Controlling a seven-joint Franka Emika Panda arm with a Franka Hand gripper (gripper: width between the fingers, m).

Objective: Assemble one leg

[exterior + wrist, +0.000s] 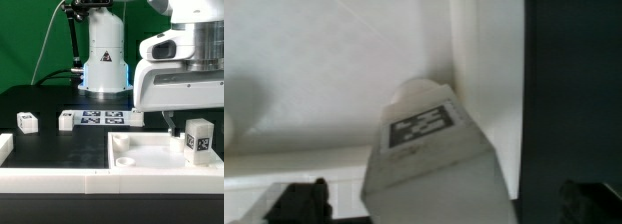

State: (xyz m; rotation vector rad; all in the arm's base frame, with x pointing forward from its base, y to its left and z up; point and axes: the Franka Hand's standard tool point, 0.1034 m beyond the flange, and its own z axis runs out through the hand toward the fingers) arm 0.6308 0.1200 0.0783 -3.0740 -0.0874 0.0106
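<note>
Black desk (40, 100) fills the scene, with the arm's white base (105, 60) standing at the back. A large white tray (150, 180) with a raised rim lies at the front and reaches to the exterior view's right edge. Behind it the marker board (105, 118) lies flat, and two small white blocks (27, 122) (66, 120) sit on the desk toward the exterior view's left, well apart from the tray.

The leg (198, 139) stands roughly upright inside the tray, on the exterior view's right, its tagged face turned toward that camera. In the wrist view it sits close to the tray's raised wall, near a corner.

The tool (441, 203) hangs directly above the leg. Its dark fingertips (304, 203) show at either side of the leg in the wrist view, spread wide, with a clear gap between each one and the leg's sides. So the leg lies between the two fingers but neither touches it, and the tool grips nothing.
</note>
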